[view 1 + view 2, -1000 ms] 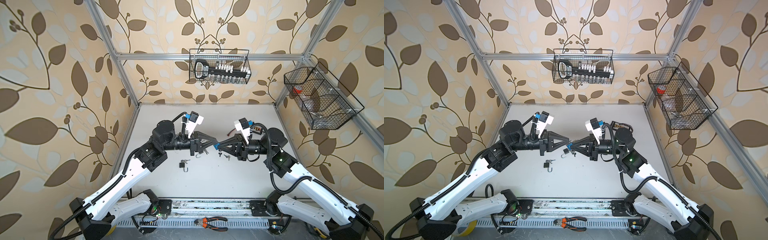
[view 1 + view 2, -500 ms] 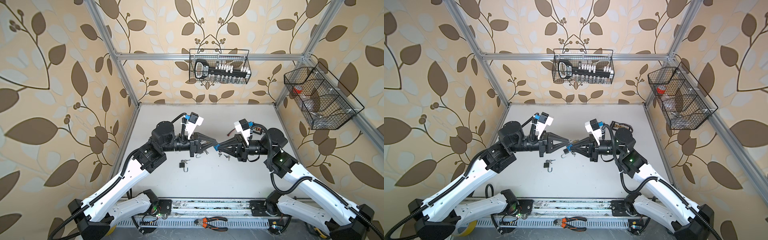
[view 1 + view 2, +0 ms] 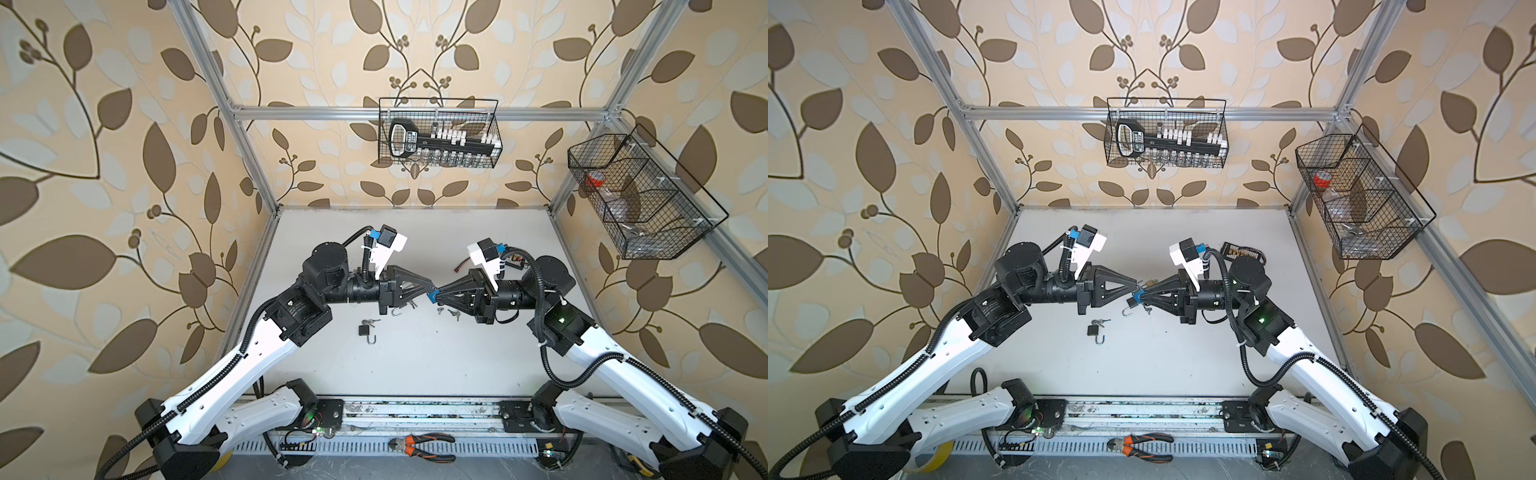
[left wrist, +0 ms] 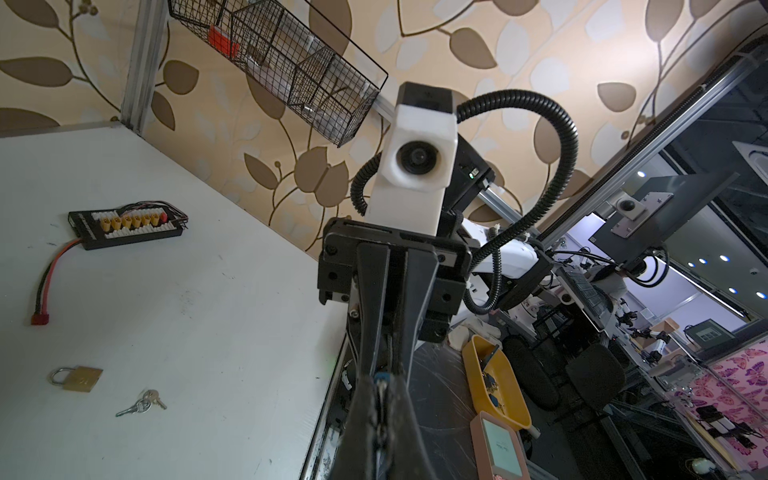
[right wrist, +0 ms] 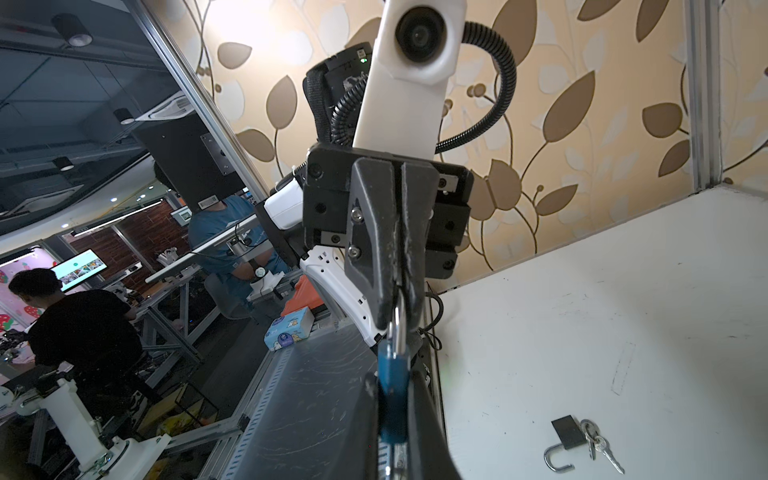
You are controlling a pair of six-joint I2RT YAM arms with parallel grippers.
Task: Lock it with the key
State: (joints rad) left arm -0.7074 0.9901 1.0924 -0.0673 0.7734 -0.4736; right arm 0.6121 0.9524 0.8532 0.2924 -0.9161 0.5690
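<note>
Above the middle of the table [image 3: 415,365] my two grippers meet tip to tip. The right gripper [image 5: 392,384] is shut on a small blue padlock [image 5: 392,365], seen edge-on between its fingers and as a blue spot [image 3: 432,296] in both top views. My left gripper [image 4: 380,384] is shut on a thin silver piece [image 5: 400,316] that runs into the blue padlock; it looks like the padlock's shackle, but its shape is mostly hidden. In a top view the left gripper [image 3: 1137,287] and the right gripper [image 3: 1136,297] touch.
On the table lie a black padlock with open shackle [image 3: 365,331] and keys [image 5: 598,444], a brass padlock [image 4: 81,378], a key pair [image 4: 141,403], another open shackle [image 3: 397,311] under the left gripper, and a connector board [image 4: 124,226]. Wire baskets hang on the back [image 3: 438,133] and right [image 3: 640,195] walls.
Both grippers stay tip to tip in the same spot. The left wrist shifts only slightly; neither grip has changed.
</note>
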